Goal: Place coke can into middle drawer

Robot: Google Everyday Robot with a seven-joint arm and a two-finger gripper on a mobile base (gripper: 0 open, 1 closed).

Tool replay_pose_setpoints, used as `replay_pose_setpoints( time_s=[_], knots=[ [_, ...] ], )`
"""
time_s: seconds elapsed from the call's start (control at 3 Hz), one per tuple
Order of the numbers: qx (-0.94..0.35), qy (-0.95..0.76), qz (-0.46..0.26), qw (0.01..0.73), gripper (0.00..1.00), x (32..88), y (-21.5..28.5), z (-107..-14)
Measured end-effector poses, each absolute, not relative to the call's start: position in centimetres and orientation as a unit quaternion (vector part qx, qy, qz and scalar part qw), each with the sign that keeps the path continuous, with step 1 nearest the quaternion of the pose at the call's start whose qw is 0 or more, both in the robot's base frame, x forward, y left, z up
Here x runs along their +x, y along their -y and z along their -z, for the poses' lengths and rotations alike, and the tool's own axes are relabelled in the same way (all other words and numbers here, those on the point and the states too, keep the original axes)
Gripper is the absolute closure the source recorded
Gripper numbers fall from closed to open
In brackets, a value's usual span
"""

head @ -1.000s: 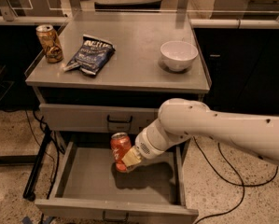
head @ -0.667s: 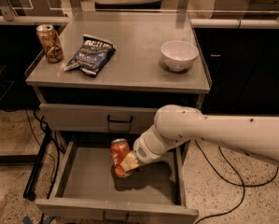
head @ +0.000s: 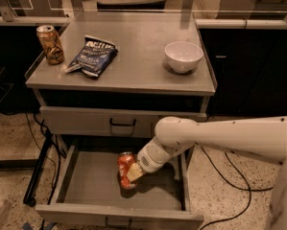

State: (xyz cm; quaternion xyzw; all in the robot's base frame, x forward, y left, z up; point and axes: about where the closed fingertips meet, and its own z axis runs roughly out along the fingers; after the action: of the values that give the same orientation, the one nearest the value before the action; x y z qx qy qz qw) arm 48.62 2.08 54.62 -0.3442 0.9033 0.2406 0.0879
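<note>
The coke can (head: 125, 166), red with a silver top, stands upright inside the open middle drawer (head: 90, 188), low over or on its grey floor near the middle. My gripper (head: 132, 173) reaches down into the drawer from the right on a white arm and is shut on the can's right side. A tan finger pad (head: 135, 174) lies against the can. The drawer is pulled far out, its front edge and dark handle at the bottom of the view.
On the cabinet top (head: 138, 66) stand a brown-gold can (head: 50, 44) at the far left, a dark blue chip bag (head: 92, 55) and a white bowl (head: 183, 56). The upper drawer front (head: 85, 121) is closed. Black cables (head: 229, 171) lie on the floor beside the cabinet.
My gripper has lowered the coke can deeper into the drawer. Nothing on the cabinet top has moved.
</note>
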Motion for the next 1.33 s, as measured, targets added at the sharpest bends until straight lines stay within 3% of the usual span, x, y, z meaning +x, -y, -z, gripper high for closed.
replay_pose_setpoints(
  time_s=[1.33],
  knots=[
    [-0.402,-0.889,-0.217,-0.035,1.00,48.7,-4.7,-44.9]
  ],
)
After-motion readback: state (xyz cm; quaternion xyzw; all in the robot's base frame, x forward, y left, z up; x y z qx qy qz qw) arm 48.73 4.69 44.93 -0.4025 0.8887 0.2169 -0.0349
